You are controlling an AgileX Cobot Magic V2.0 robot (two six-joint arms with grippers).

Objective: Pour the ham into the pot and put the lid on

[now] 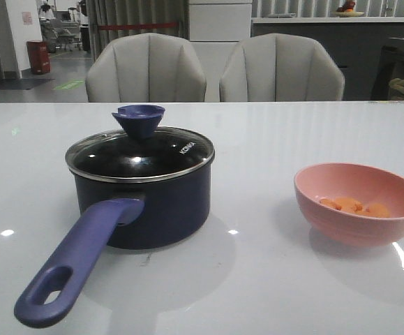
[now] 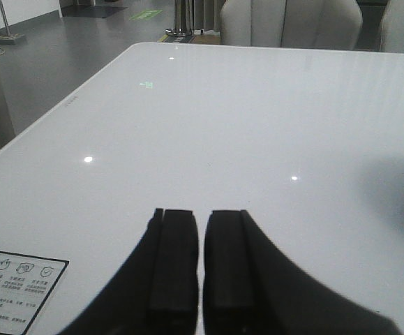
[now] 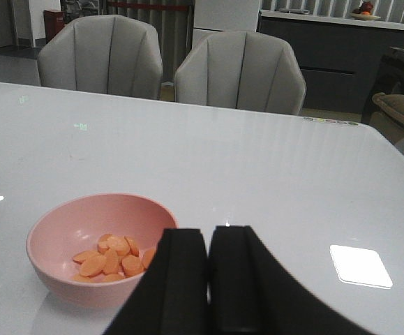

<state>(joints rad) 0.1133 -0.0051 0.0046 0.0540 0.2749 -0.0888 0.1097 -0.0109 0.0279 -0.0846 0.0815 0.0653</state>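
Observation:
The navy pot [image 1: 149, 206] stands left of centre on the white table, its long purple-blue handle [image 1: 76, 259] pointing toward the front left. The glass lid [image 1: 140, 155] with the blue knob [image 1: 139, 116] sits on the pot. The ham [image 1: 354, 206] lies as several orange slices in a pink bowl [image 1: 358, 202] at the right, also in the right wrist view [image 3: 111, 255]. My left gripper [image 2: 200, 213] is shut and empty over bare table left of the pot. My right gripper [image 3: 208, 230] is shut and empty beside the bowl. Neither gripper shows in the front view.
Two grey chairs [image 1: 146, 70] stand behind the table's far edge. A printed sticker [image 2: 13, 289] lies on the table near the left gripper. The table's left edge [image 2: 55, 115] runs close to the left arm. A bright light patch [image 3: 360, 265] lies right of the right gripper.

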